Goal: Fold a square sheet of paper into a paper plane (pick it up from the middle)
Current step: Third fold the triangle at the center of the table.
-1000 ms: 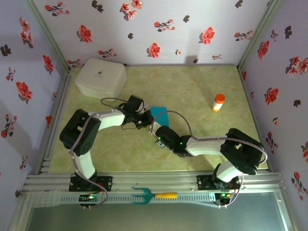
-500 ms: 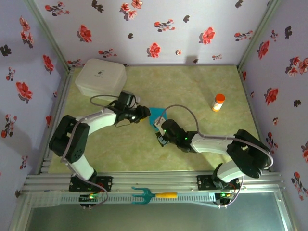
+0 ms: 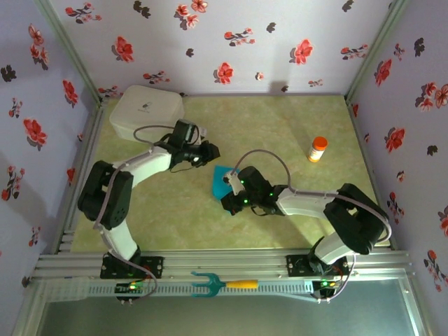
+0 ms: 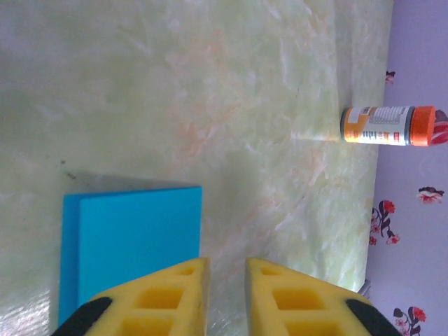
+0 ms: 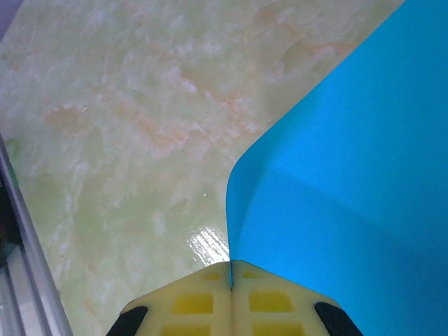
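The square sheet of paper point(image 3: 220, 179) is teal-blue and sits mid-table, folded over on itself and partly lifted. In the right wrist view the paper point(image 5: 350, 175) curves up from the table, and my right gripper point(image 5: 231, 264) is shut on its edge. From above, the right gripper point(image 3: 227, 187) is at the sheet's near side. My left gripper point(image 3: 212, 151) hovers just beyond the sheet's far-left corner. In the left wrist view its jaws point(image 4: 227, 262) stand a little apart over bare table, with nothing between them. The paper point(image 4: 133, 238) lies to their left.
A white lidded box point(image 3: 147, 112) stands at the back left. An orange-capped bottle point(image 3: 318, 149) stands at the right, also seen lying sideways in the left wrist view as the bottle point(image 4: 388, 126). A teal fork-shaped tool with yellow handle point(image 3: 224, 283) rests on the front rail.
The left gripper has drawn away from the paper toward the back, with its jaws now apart. The right gripper has shifted left and nearer, carrying the paper's edge with it.
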Available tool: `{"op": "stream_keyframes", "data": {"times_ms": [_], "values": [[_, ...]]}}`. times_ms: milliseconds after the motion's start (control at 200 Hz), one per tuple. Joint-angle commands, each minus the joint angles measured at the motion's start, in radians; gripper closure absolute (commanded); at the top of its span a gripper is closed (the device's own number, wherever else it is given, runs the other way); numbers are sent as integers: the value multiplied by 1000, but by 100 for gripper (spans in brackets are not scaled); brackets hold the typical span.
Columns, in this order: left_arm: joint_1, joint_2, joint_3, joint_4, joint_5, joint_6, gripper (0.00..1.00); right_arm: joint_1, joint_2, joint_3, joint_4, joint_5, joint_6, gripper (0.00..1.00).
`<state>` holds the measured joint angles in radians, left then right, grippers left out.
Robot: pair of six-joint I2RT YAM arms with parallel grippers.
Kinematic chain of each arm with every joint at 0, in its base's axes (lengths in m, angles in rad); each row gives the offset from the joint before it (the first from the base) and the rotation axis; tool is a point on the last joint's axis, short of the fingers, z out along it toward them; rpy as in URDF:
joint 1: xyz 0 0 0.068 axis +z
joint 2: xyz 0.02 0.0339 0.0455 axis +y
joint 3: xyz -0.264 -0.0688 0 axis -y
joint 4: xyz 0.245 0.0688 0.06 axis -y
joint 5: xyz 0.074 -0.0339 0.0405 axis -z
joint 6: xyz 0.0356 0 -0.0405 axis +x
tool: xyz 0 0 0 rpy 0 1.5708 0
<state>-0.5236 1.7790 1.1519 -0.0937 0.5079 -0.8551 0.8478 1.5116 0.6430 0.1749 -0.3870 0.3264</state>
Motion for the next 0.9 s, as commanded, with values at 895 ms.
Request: {"op": "stream_keyframes", "data": {"times_ms": [895], "values": [[-74, 297, 63, -113, 37, 102, 93, -82, 91, 72, -131, 24, 65, 100]]}}
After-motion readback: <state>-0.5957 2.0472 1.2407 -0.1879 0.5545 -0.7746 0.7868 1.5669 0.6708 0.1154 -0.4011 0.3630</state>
